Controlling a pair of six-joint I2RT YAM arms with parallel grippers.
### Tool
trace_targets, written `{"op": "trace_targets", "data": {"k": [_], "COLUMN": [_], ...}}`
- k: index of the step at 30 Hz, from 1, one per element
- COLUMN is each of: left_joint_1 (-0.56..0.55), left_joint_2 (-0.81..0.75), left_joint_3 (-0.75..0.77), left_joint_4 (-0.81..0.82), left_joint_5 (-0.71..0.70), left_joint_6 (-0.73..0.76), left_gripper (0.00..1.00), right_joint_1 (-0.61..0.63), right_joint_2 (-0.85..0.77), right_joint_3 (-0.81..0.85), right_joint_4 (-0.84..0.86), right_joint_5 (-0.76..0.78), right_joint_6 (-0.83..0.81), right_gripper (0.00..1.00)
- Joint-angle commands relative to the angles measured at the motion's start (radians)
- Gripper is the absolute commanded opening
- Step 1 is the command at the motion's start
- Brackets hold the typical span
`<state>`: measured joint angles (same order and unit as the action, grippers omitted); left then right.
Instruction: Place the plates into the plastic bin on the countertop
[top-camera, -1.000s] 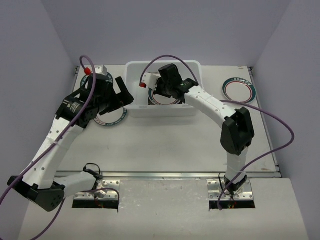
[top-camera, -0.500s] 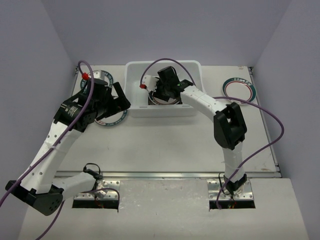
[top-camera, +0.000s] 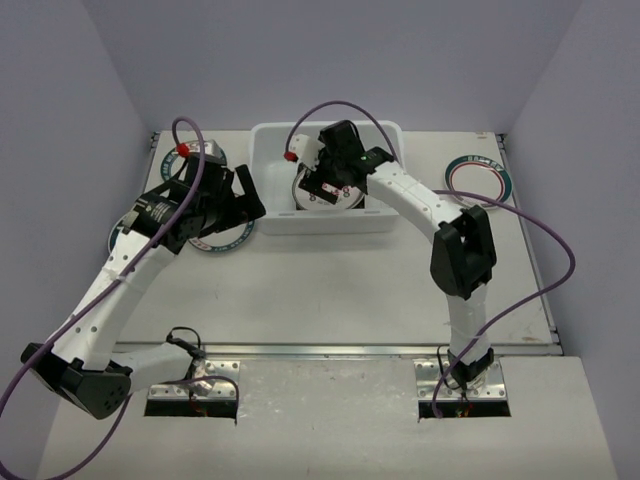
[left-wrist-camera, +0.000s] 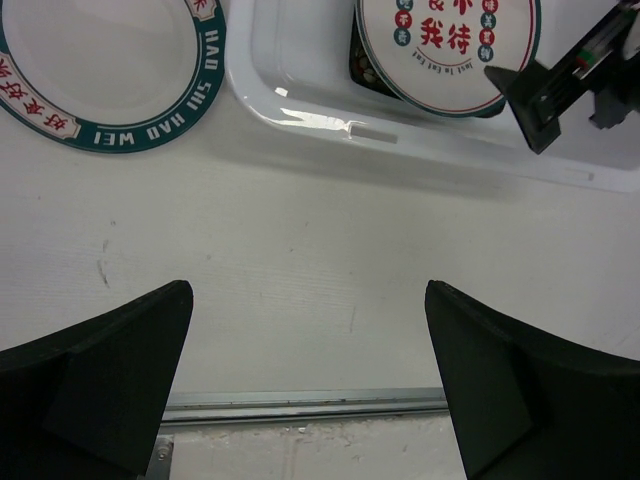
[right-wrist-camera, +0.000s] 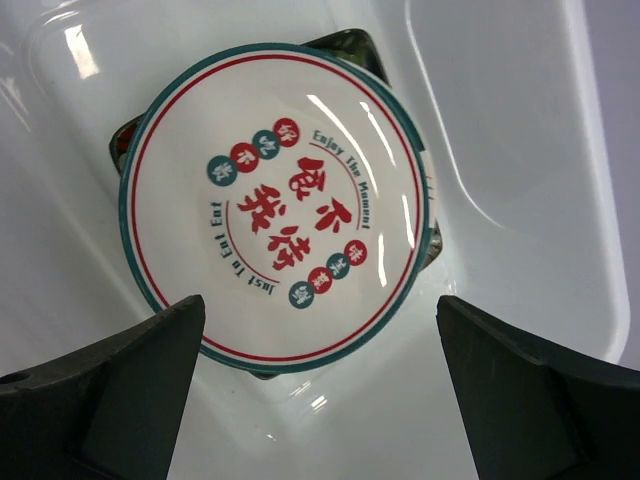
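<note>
The white plastic bin (top-camera: 326, 223) stands at the back middle of the countertop (top-camera: 330, 290). In it lies a round plate with red characters (right-wrist-camera: 275, 205), flat on a black square plate (right-wrist-camera: 352, 44). My right gripper (right-wrist-camera: 320, 320) hovers open just above that round plate's near rim, holding nothing. My left gripper (left-wrist-camera: 308, 330) is open over bare countertop, left of the bin (left-wrist-camera: 300, 112). A teal-rimmed round plate (left-wrist-camera: 100, 70) lies beside the bin, partly under the left arm (top-camera: 228, 236). Another teal-rimmed plate (top-camera: 478, 179) lies to the right of the bin.
A metal rail (top-camera: 330, 350) runs along the countertop's near edge. Part of another teal rim (top-camera: 180, 150) shows behind the left wrist. The right gripper's finger (left-wrist-camera: 540, 100) reaches over the round plate in the bin. Purple cables loop above both arms. Walls close in the left, back and right.
My right gripper opened and let go of the round plate with red characters, which now lies on the black plate in the bin. The left arm shifted slightly, still open.
</note>
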<state>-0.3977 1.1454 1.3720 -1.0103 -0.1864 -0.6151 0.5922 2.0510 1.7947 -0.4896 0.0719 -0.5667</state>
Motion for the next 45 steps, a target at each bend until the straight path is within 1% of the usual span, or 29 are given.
{"op": "trace_targets", "data": {"k": [1, 2, 4, 8, 10, 12, 13, 14, 15, 16, 18, 19, 20, 23, 25, 28, 29, 31, 32, 33, 36, 38, 39, 40, 41, 43, 45], "left_joint_1": [0.015, 0.017, 0.016, 0.017, 0.017, 0.017, 0.017, 0.018, 0.019, 0.019, 0.019, 0.02, 0.02, 0.019, 0.019, 0.019, 0.019, 0.019, 0.019, 0.019, 0.02, 0.019, 0.019, 0.02, 0.02, 0.019, 0.019], "left_joint_2": [0.011, 0.014, 0.022, 0.037, 0.041, 0.045, 0.046, 0.051, 0.06, 0.063, 0.063, 0.059, 0.057, 0.046, 0.035, 0.03, 0.03, 0.029, 0.027, 0.024, 0.013, 0.009, 0.005, 0.004, 0.001, -0.011, -0.019], "left_joint_3": [0.016, 0.014, 0.009, 0.012, 0.019, 0.032, 0.033, 0.042, 0.06, 0.068, 0.082, 0.081, 0.081, 0.063, 0.044, 0.019, 0.017, 0.016, 0.016, 0.018, 0.013, 0.012, 0.01, 0.009, 0.007, -0.008, -0.02], "left_joint_4": [0.048, 0.051, 0.057, 0.059, 0.061, 0.059, 0.057, 0.048, 0.034, 0.033, 0.016, 0.013, 0.011, 0.012, 0.018, 0.025, 0.025, 0.018, 0.016, 0.014, 0.007, 0.007, 0.003, 0.003, 0.003, 0.012, 0.017], "left_joint_5": [0.006, 0.008, 0.013, 0.021, 0.022, 0.021, 0.02, 0.014, 0.003, -0.004, -0.028, -0.034, -0.036, -0.044, -0.044, -0.03, -0.024, -0.02, -0.025, -0.027, -0.023, -0.014, -0.006, 0.0, 0.006, 0.051, 0.076], "left_joint_6": [0.035, 0.037, 0.041, 0.048, 0.053, 0.068, 0.073, 0.081, 0.092, 0.096, 0.103, 0.109, 0.112, 0.123, 0.124, 0.124, 0.128, 0.134, 0.135, 0.135, 0.137, 0.136, 0.134, 0.133, 0.133, 0.147, 0.159], "left_gripper": [1.0, 1.0, 1.0, 1.0, 1.0, 1.0, 1.0, 1.0, 1.0, 1.0, 1.0, 1.0, 1.0, 1.0, 1.0, 1.0, 1.0, 1.0, 1.0, 1.0, 1.0, 1.0, 1.0, 1.0, 1.0, 1.0, 1.0], "right_joint_1": [-0.043, -0.048, -0.063, -0.065, -0.08, -0.129, -0.16, -0.222, -0.326, -0.384, -0.521, -0.555, -0.568, -0.626, -0.643, -0.659, -0.66, -0.662, -0.664, -0.67, -0.692, -0.731, -0.78, -0.784, -0.828, -0.899, -0.923], "right_joint_2": [-0.013, -0.011, 0.012, 0.019, 0.005, -0.012, -0.016, -0.037, -0.08, -0.113, -0.256, -0.316, -0.337, -0.438, -0.486, -0.591, -0.65, -0.747, -0.807, -0.84, -0.881, -0.86, -0.828, -0.825, -0.804, -0.679, -0.604], "right_joint_3": [0.094, 0.105, 0.161, 0.191, 0.269, 0.351, 0.374, 0.408, 0.39, 0.39, 0.2, 0.093, 0.009, -0.206, -0.329, -0.559, -0.663, -0.839, -0.95, -1.019, -1.185, -1.238, -1.29, -1.295, -1.311, -1.335, -1.301], "right_joint_4": [-0.041, -0.046, -0.117, -0.175, -0.186, -0.219, -0.238, -0.259, -0.283, -0.283, -0.228, -0.171, -0.125, -0.082, -0.047, 0.071, 0.133, 0.315, 0.365, 0.425, 0.586, 0.652, 0.731, 0.738, 0.779, 0.937, 0.964], "right_joint_5": [0.021, 0.024, -0.027, -0.052, -0.039, -0.011, -0.035, -0.08, -0.142, -0.144, -0.216, -0.218, -0.219, -0.142, -0.124, -0.081, -0.032, 0.063, 0.082, 0.098, 0.156, 0.139, 0.09, 0.049, 0.014, -0.09, -0.142], "right_joint_6": [0.11, 0.136, 0.181, 0.264, 0.424, 0.621, 0.653, 0.781, 0.99, 1.086, 1.287, 1.32, 1.332, 1.416, 1.49, 1.613, 1.665, 1.782, 1.833, 1.861, 1.904, 1.902, 1.915, 1.918, 1.918, 1.881, 1.876], "right_gripper": [0.99, 0.99, 0.99, 0.99, 0.99, 0.99, 0.99, 0.99, 0.99, 0.99, 0.99, 0.99, 0.99, 0.99, 0.99, 0.99, 0.99, 0.99, 0.99, 0.99, 0.99, 0.99, 0.99, 0.98, 0.97, 0.93, 0.92]}}
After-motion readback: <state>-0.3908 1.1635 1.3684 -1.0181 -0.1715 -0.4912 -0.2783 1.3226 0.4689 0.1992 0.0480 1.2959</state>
